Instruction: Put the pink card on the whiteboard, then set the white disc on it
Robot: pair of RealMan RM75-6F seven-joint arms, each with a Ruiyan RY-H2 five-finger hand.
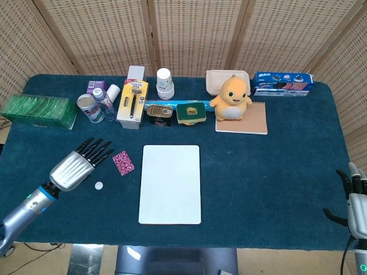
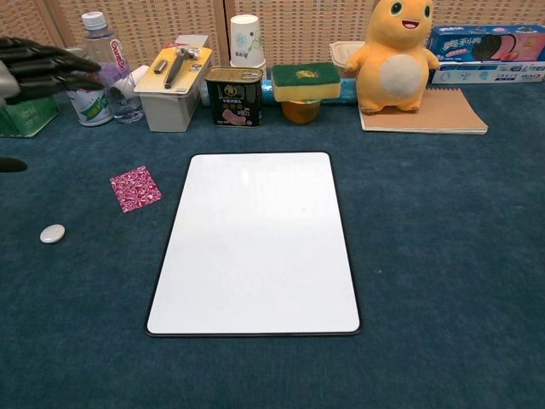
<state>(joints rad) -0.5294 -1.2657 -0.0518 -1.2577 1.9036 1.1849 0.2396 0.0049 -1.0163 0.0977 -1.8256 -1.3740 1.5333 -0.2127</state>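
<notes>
The pink patterned card [image 1: 123,162] [image 2: 135,188] lies flat on the blue cloth, just left of the whiteboard [image 1: 170,183] [image 2: 255,241]. A small white disc [image 1: 98,185] [image 2: 52,233] sits on the cloth to the card's front left. My left hand [image 1: 79,163] [image 2: 38,68] hovers open above the cloth, fingers spread and pointing toward the card, just left of it. At the table's front right corner my right hand [image 1: 356,200] is open and holds nothing.
Along the back stand a green box [image 1: 39,111], a can [image 1: 87,106], a water bottle [image 1: 102,102], a razor pack [image 1: 132,103], a paper cup [image 1: 165,83], a tin [image 1: 160,112], a sponge on a jar [image 1: 191,113], a yellow plush toy [image 1: 231,98] on a notebook, and a cookie box [image 1: 282,83].
</notes>
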